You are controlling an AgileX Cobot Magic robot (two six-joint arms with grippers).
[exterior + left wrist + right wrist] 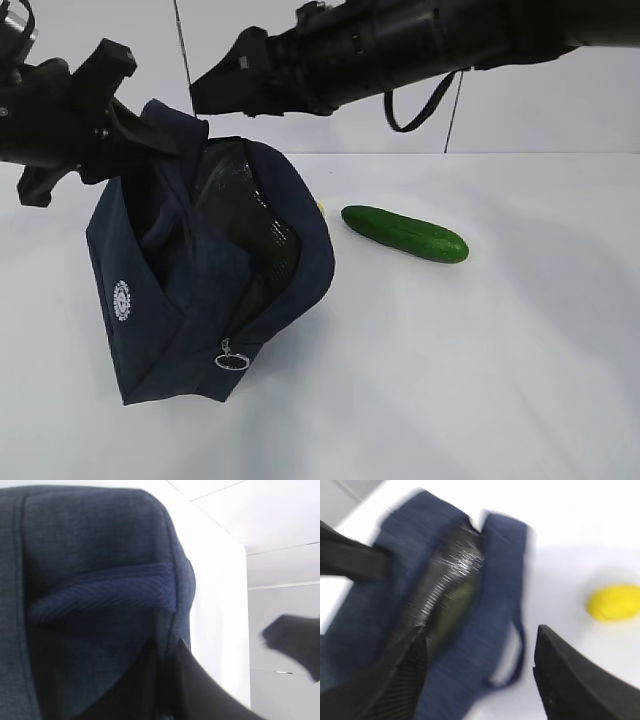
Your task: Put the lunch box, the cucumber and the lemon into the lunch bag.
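The navy lunch bag (pixel 210 290) stands at the left, tilted, its top unzipped and gaping. My left gripper (pixel 148 135) is shut on the fabric at the bag's upper rear edge (pixel 172 645) and holds that edge up. My right gripper (pixel 480 645) hangs open above the bag's mouth with nothing between its fingers; the exterior view shows it at the top (pixel 205 95). A dull green surface inside the opening (pixel 457 597) looks like the lunch box. The cucumber (pixel 405 233) lies on the table to the bag's right. The lemon (pixel 612 602) lies just behind the bag, only a sliver (pixel 321 207) showing.
The white table (pixel 480 380) spreads to the right and front of the bag. A silver ring zipper pull (pixel 232 357) hangs at the bag's lower front corner. A loop handle (pixel 517 645) droops over the bag's side towards the lemon. The right wrist view is blurred.
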